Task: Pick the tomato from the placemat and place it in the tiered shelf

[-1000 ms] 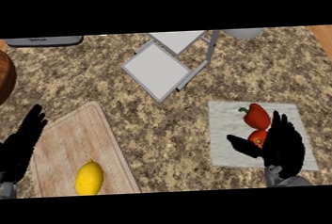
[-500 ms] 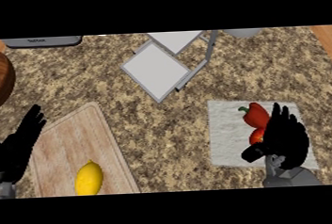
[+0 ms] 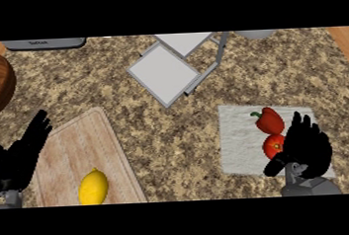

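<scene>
The granite counter [image 3: 206, 113] carried a wooden cutting board [image 3: 76, 148] at 8 o'clock and a grey tiered shelf [image 3: 164, 73] at 12 o'clock. A pale placemat [image 3: 240, 136] lay at 4 o'clock. On it, the right hand [image 3: 307, 146] was open beside the tomato [image 3: 273, 145], just below a red pepper [image 3: 269, 120]. The left hand [image 3: 22, 153] rested with straight fingers at 9 o'clock. A lemon [image 3: 93, 187] lay on the board.

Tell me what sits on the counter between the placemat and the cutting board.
Nothing: in the head view, only bare speckled counter separates the placemat from the cutting board. The tiered shelf stands farther back.
</scene>
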Controlling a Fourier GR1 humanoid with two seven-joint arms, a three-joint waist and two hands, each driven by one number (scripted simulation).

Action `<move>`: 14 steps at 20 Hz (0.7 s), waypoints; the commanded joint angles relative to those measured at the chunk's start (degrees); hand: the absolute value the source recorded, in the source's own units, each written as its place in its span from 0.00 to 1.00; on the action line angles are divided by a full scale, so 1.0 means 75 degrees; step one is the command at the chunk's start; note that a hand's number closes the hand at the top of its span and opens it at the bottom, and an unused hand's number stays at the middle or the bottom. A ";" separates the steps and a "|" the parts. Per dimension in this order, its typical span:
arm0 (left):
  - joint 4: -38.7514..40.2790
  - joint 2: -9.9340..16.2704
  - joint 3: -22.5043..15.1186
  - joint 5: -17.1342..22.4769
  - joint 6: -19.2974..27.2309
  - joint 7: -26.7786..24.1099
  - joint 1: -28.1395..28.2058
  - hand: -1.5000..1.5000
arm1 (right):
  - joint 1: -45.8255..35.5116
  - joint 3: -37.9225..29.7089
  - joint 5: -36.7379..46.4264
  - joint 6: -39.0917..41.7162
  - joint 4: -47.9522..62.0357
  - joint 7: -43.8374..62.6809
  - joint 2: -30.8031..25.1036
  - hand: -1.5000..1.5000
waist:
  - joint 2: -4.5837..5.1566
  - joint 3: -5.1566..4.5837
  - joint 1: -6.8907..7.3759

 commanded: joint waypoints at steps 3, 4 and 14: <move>0.0004 -0.0044 0.0282 0.0052 -0.0213 -0.0066 0.0133 0.50 | -0.0187 -0.0713 0.0108 0.0525 0.0393 0.0389 -0.0102 0.00 | 0.0007 0.0005 0.0012; -0.0326 -0.0018 0.0179 -0.0077 -0.0130 0.0264 0.0071 0.50 | -0.0026 -0.0515 0.0220 0.0849 -0.0070 0.0640 0.0074 0.00 | -0.0004 0.0006 0.0000; -0.0396 -0.0325 0.0359 -0.0383 -0.0231 0.0142 0.0260 0.50 | 0.0090 -0.1154 0.0526 -0.0062 0.1186 -0.0224 0.0576 1.00 | 0.0005 0.0010 0.0044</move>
